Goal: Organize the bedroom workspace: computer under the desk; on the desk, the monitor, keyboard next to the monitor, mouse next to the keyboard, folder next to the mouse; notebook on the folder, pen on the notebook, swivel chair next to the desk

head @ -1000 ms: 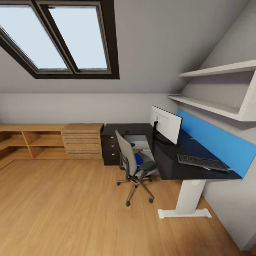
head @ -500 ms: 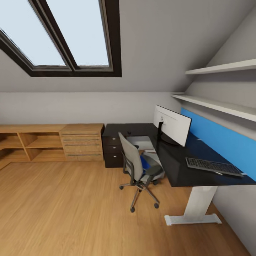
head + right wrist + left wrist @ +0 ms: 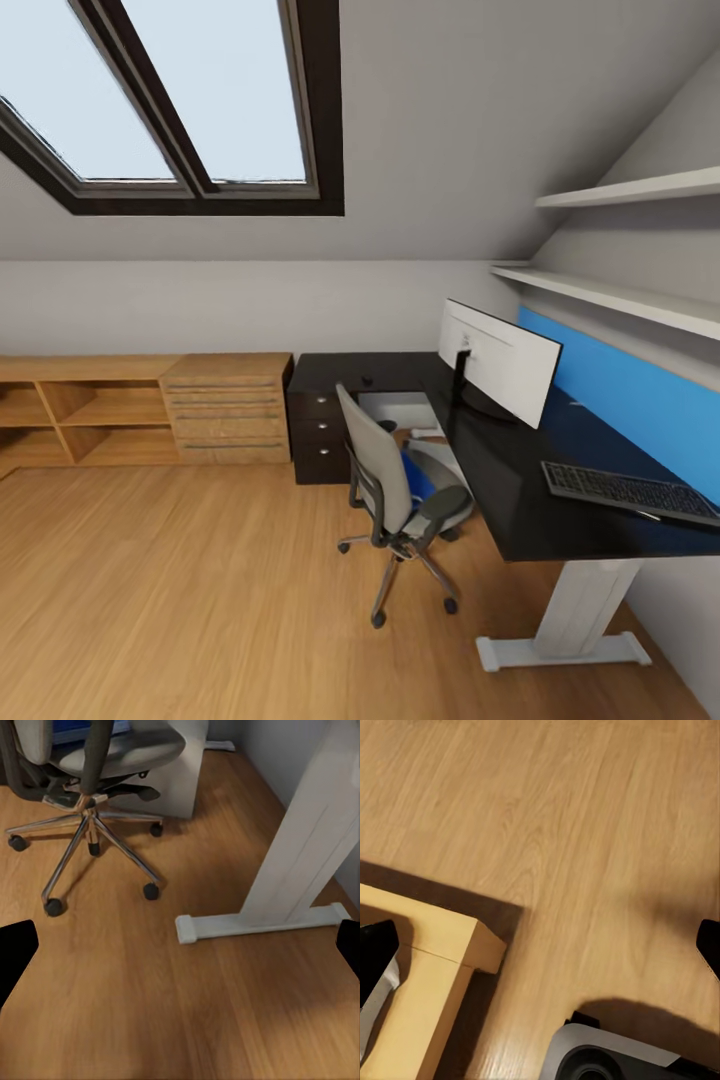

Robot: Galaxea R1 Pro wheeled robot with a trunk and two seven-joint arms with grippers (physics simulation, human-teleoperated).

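Black desk [image 3: 560, 520] carries monitor [image 3: 500, 362] and keyboard [image 3: 630, 492].
I see folder [image 3: 420, 478] on chair [image 3: 395, 490], unmoved; both jaws spread wide, empty.

Swivel chair [image 3: 400, 490] blocks the desk [image 3: 520, 500] front; floor [image 3: 180, 590] open.

My black worktop [image 3: 520, 500] holds the white-backed monitor [image 3: 500, 362] and the long black keyboard [image 3: 630, 492]. The grey swivel chair [image 3: 395, 490] sits beside it, with the blue folder [image 3: 420, 475] on its seat.
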